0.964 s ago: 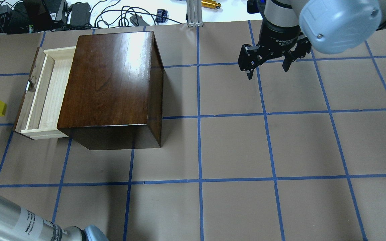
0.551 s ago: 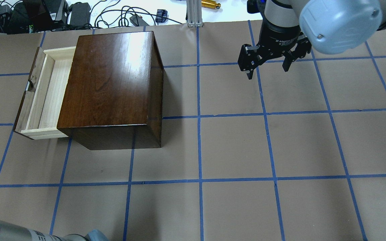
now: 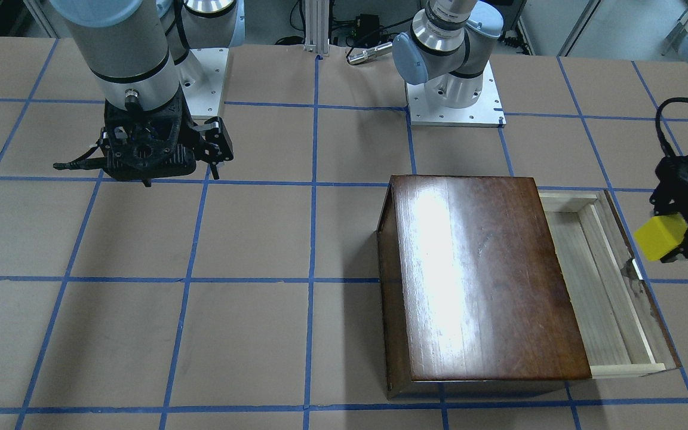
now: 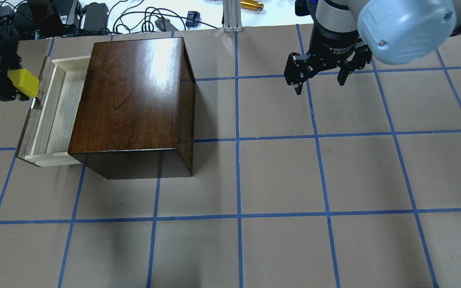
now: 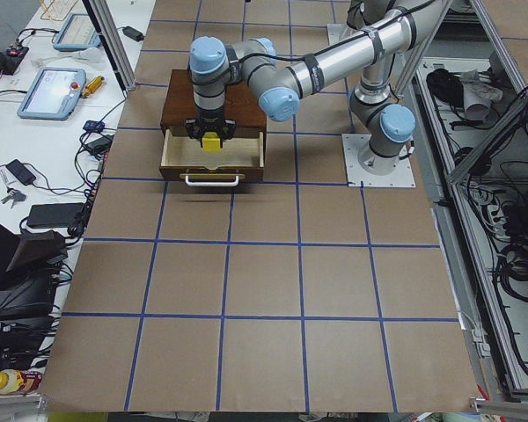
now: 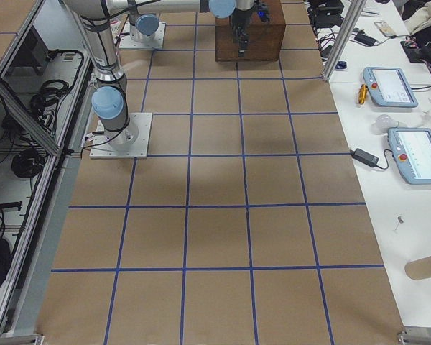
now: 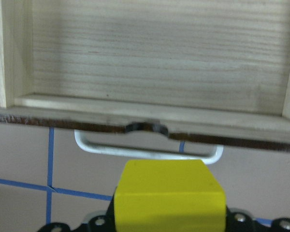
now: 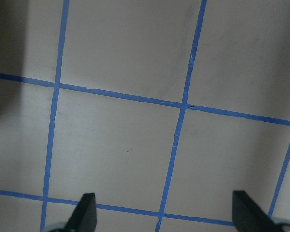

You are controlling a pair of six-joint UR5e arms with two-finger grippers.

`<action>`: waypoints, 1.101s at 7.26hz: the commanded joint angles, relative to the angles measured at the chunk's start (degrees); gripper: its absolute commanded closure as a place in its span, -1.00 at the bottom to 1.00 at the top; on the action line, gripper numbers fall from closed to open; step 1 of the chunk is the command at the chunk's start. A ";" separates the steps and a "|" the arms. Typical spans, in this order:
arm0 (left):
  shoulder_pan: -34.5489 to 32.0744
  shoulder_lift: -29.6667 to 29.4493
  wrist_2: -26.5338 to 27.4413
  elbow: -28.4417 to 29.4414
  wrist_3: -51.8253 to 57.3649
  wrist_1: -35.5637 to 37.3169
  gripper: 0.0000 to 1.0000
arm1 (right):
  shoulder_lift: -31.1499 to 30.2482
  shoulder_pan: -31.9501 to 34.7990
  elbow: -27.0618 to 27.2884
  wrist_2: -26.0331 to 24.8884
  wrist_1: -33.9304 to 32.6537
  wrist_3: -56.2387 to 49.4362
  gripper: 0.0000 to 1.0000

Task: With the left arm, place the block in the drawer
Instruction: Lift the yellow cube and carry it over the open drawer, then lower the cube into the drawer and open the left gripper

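My left gripper (image 4: 14,87) is shut on the yellow block (image 4: 23,82) and holds it in the air just outside the drawer's dark front panel. The drawer (image 4: 56,116) is pulled out of the dark brown box (image 4: 134,96) and its pale-wood floor is bare. In the left wrist view the block (image 7: 169,193) sits over the metal handle (image 7: 147,152), short of the drawer (image 7: 159,53). The front view shows the block (image 3: 660,237) beside the drawer (image 3: 595,286). My right gripper (image 4: 319,87) is open and empty, far to the right over the table.
Cables and power bricks (image 4: 94,16) lie beyond the table's far edge, with an aluminium post (image 4: 230,16) and a gold cylinder (image 4: 251,5). The two arm bases (image 3: 454,101) stand behind the box. Blue tape lines cross the brown table.
My left gripper with the yellow block has moved from the view's left edge toward the far side and rightward, up to the drawer's front panel. The right arm has not moved.
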 commanded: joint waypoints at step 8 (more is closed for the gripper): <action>-1.74 -3.09 0.15 -3.55 -1.04 2.68 -1.00 | 0.00 0.00 0.00 -0.02 0.00 0.05 -1.00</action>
